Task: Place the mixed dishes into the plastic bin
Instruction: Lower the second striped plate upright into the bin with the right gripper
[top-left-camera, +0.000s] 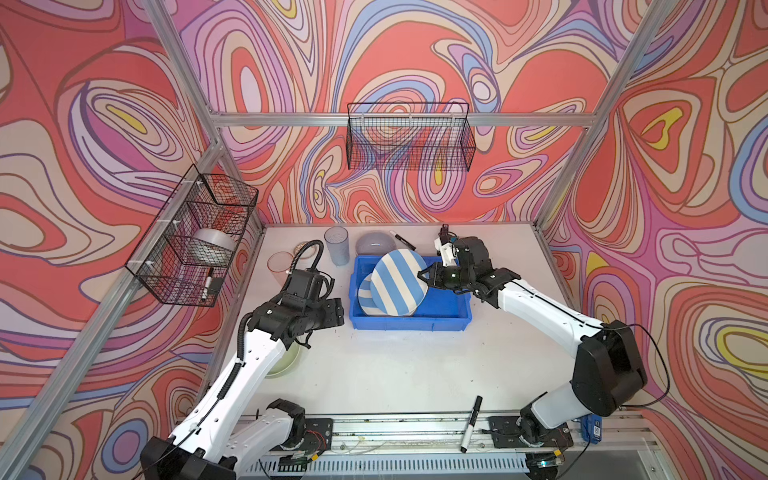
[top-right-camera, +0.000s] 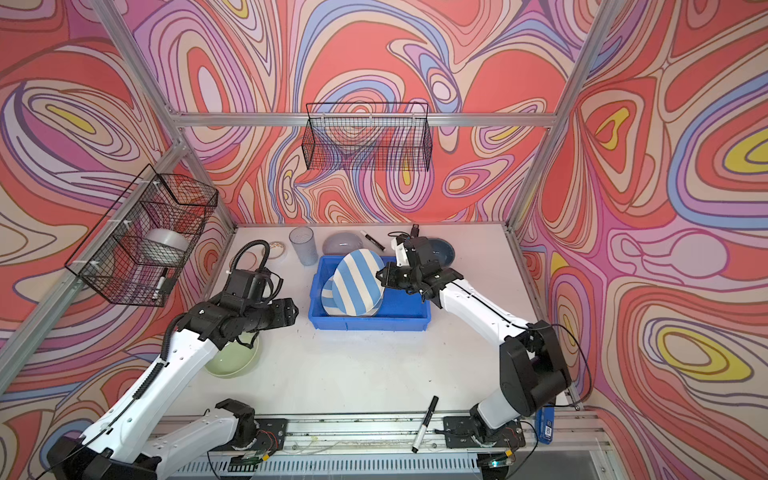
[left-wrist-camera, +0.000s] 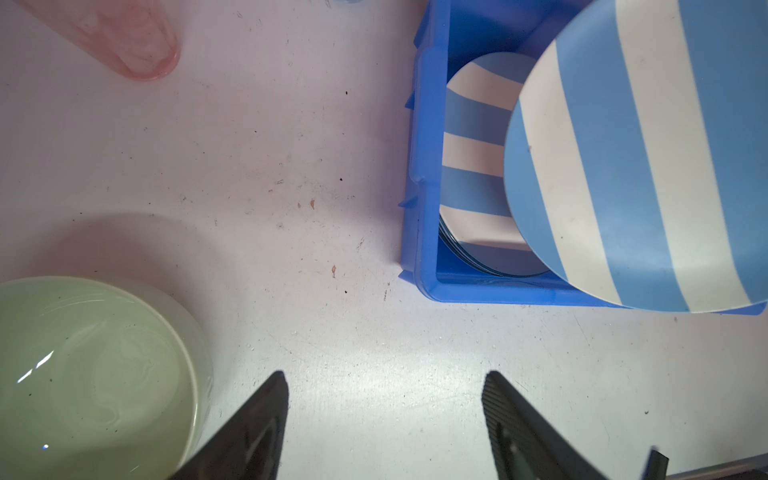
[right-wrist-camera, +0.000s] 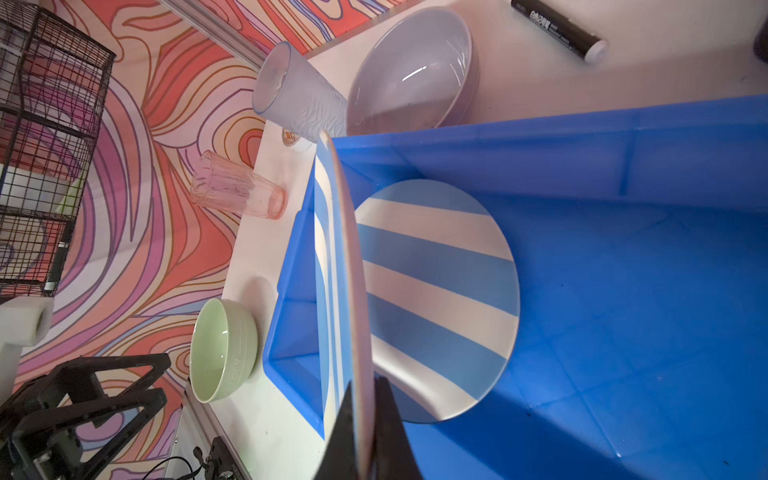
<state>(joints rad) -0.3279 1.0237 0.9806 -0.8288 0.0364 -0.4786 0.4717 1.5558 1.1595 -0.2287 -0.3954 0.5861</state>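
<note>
- Two white-and-black robot arms are working over a white bench, moving dishes into a bright blue rectangular plastic bin that is sitting near the middle.
- The right claw is pinching the rim of a round blue-and-white striped plate and holding it tilted above the bin. The tilt is probably so the plate can go in edge first.
- The right wrist view is showing this plate almost edge-on, with its rim clamped between two dark fingers.
- A second striped plate is lying flat on the bin floor, directly beneath the carried one, so stacking seems to be the aim. Whether the two are touching cannot be told.
- The left claw is hanging with its jaws spread and nothing between them. It is over bare bench between a pale green glossy bowl and the bin wall, likely keeping clear of the drop.
- Four other dishes are waiting outside the bin near the bench's far edge: a clear pink tumbler, a frosted bluish tumbler, a lavender bowl and a dark blue bowl.
- Releasing the plate from this tilt is risking a clatter, so lowering it first seems wise.
</note>
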